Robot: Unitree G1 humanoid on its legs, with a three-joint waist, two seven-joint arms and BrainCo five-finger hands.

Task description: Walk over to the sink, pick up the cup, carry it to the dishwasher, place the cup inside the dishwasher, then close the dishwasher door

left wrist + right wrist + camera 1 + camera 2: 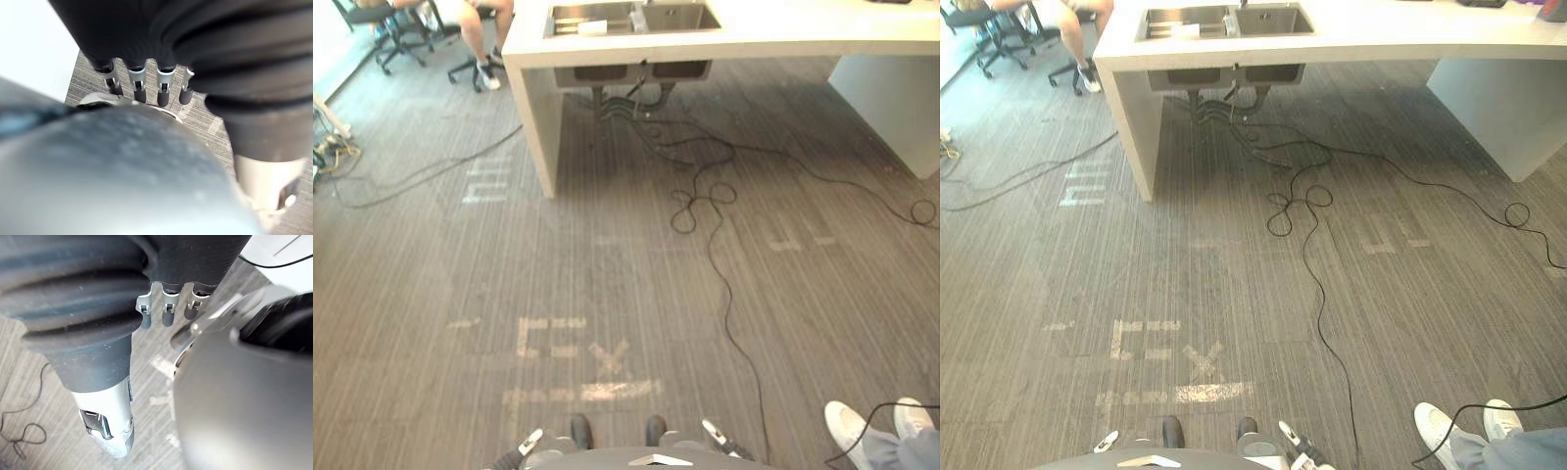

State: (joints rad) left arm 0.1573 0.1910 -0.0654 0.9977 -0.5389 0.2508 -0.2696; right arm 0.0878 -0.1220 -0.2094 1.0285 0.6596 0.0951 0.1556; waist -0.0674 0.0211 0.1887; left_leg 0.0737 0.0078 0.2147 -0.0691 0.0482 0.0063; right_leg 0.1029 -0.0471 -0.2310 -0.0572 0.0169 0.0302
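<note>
Across grey striped floor (607, 245), faces sink (680, 16) in white counter (754, 44), well apart; hangs left hand (138, 83) and right hand (167, 313) slack, fingers relaxed, empty; nothing to grasp before walking closer.

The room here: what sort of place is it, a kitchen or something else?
Probably a lab or office with a mock kitchen rather than a home: a white counter with a built-in sink, office chairs at the far left, and tape marks on the grey carpet.
</note>
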